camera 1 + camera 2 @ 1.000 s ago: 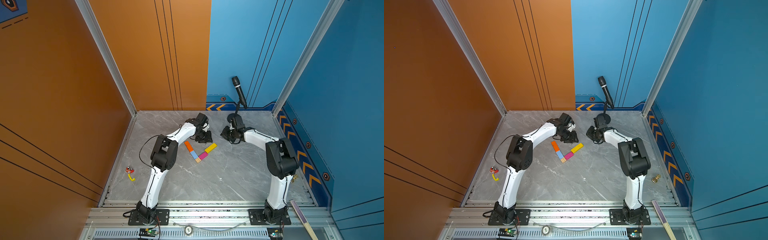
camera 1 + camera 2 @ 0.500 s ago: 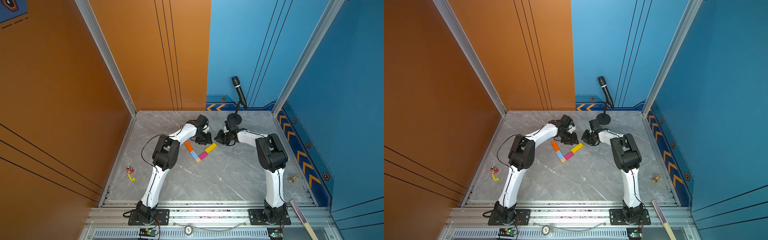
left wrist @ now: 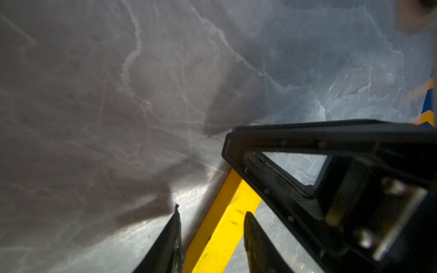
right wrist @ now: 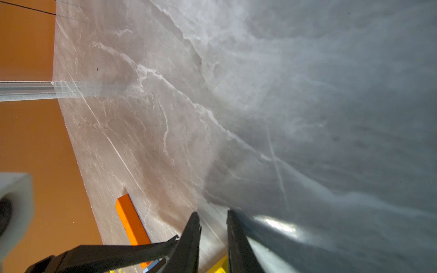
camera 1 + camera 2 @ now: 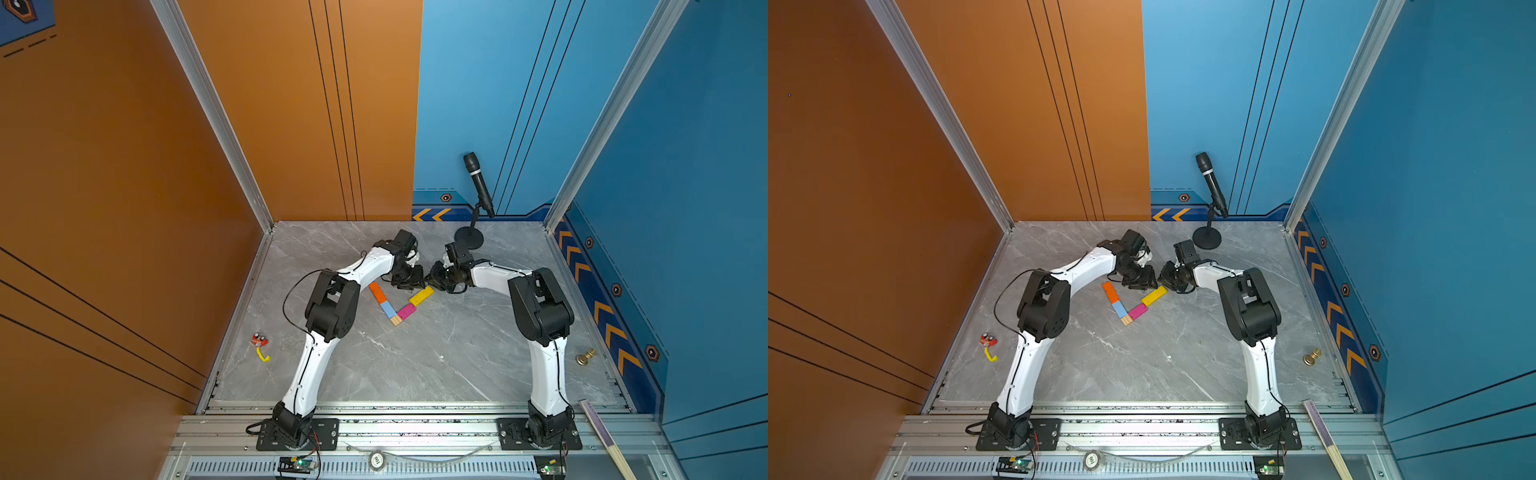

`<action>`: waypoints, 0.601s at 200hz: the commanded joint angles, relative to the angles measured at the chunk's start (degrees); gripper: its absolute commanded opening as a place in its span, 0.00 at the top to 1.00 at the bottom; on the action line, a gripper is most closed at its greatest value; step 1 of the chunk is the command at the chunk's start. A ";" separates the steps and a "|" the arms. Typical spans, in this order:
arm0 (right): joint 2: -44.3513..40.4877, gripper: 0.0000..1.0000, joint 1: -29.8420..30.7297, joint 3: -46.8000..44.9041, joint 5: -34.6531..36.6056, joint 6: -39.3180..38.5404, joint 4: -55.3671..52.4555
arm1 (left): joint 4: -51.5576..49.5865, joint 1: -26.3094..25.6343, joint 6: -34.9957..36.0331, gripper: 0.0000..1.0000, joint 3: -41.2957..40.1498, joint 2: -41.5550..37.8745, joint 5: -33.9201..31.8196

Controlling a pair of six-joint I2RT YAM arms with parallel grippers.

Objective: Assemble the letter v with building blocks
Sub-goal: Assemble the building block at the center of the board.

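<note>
Top views, letter v (image 5: 402, 313): flat on the grey table (image 5: 415, 365), between the two arms, open side toward the back wall.
Top views, first stroke: orange block (image 5: 377, 292) then light blue block (image 5: 387, 308), end to end, down to the wood block (image 5: 395, 320) at the point.
Top views, second stroke: magenta-pink block (image 5: 406, 311) then yellow block (image 5: 421, 296), rising from the same point; same layout in both top views.
Top views, grippers: left gripper (image 5: 1144, 283) and right gripper (image 5: 1165, 276) nearly tip to tip, low at the far end of the yellow block (image 5: 1153, 296); jaws too small to read.
Left wrist, left gripper (image 3: 211, 210): jaws narrowly parted, astride the yellow block (image 3: 224, 227); pinching or merely straddling, impossible to tell.
Left wrist, neighbour: finger (image 3: 283, 139) of the right gripper just beside the yellow block's end.
Right wrist, right gripper (image 4: 212, 212): jaws slightly apart, bare table and a corner of the yellow block between them.
Right wrist, blocks: orange block (image 4: 131, 219) flat nearby; slivers of light blue and yellow at the frame edge.
</note>
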 commanded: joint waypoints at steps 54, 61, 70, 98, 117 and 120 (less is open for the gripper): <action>-3.25 0.76 -0.70 -4.08 2.92 1.27 -0.87 | -0.86 -0.96 1.05 0.56 -0.82 1.10 0.83; -3.20 0.75 -0.87 -4.12 2.97 1.28 -0.89 | -0.87 -0.96 1.05 0.56 -0.99 0.97 0.87; -3.21 0.75 -0.98 -4.30 3.07 1.27 -0.87 | -0.84 -0.96 1.13 0.56 -1.21 0.88 0.86; -5.26 0.74 -1.02 -4.52 3.16 1.24 -1.20 | -0.86 -1.05 1.05 0.56 -2.00 0.62 0.96; -5.78 0.74 -0.80 -5.00 3.29 1.19 -1.30 | -0.86 -1.22 1.03 0.56 -2.27 0.66 1.09; -5.86 0.74 -0.80 -5.08 3.29 1.23 -1.29 | -0.86 -1.27 1.05 0.56 -2.35 0.62 1.06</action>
